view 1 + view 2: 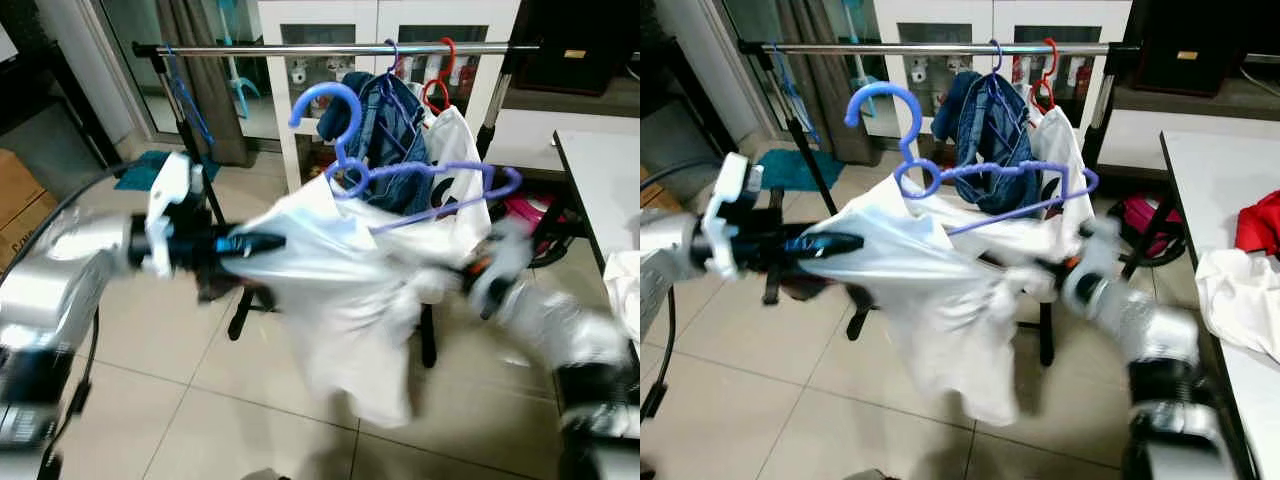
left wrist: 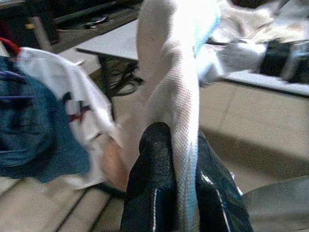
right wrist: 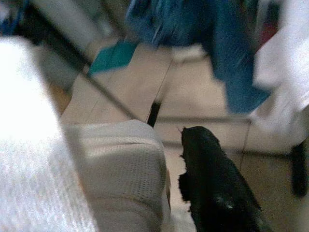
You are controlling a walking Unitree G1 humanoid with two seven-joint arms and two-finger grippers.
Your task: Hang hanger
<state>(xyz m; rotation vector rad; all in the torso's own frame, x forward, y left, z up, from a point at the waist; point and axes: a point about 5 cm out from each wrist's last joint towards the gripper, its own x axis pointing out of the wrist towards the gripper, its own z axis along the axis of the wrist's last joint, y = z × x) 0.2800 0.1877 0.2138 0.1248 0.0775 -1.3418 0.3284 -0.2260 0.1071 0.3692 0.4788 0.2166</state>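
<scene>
Tiled floor (image 1: 180,400) runs under a clothes rail (image 1: 300,48) that carries a denim garment (image 1: 385,140) and a white printed shirt (image 1: 462,160) on a red hanger (image 1: 440,75). Below the rail, a purple hanger (image 1: 400,170) sits in a white shirt (image 1: 340,290) held between both arms. The left gripper (image 2: 178,193) is clenched on a fold of that shirt. The right gripper (image 1: 470,272) is at its other side, blurred; whether it grips is unclear.

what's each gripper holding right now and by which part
Left gripper is shut on the white shirt's bunched edge; the right gripper's hold cannot be told.
</scene>
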